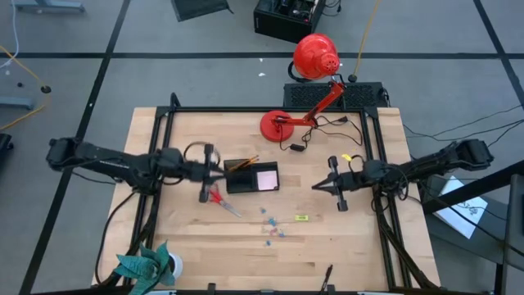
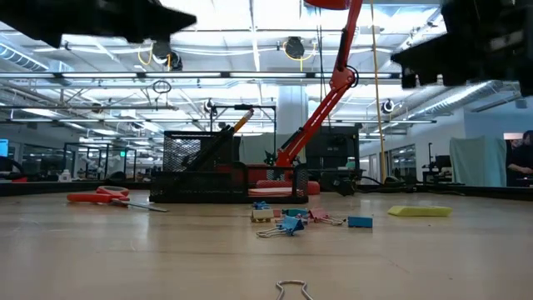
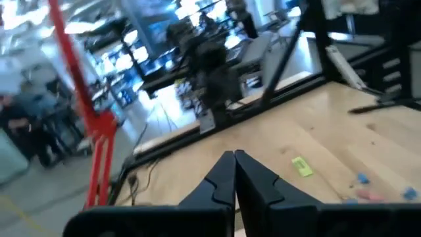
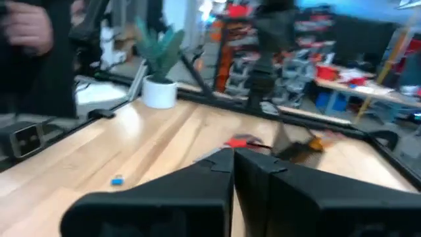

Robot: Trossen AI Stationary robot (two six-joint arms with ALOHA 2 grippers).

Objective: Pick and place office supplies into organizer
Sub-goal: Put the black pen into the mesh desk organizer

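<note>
Looking down from the high view, the left tool hangs closed and empty beside the small black rectangular organizer tray, just above the red-handled metal scissors that lie on the wooden table. The right tool is also closed and holds nothing, well apart to the right. One scissors lies outside; one pale pink square notepad and two orange pencils are already in the tray. I judge the scissors are next: the left tool must open fully, come down over the handles, and close there, not on the thin blades.

At table height, the low view shows one yellow flat piece and a heap of small blue clips; I count about four, not surely.

Each wrist view shows its own two dark fingers pressed together.
</note>
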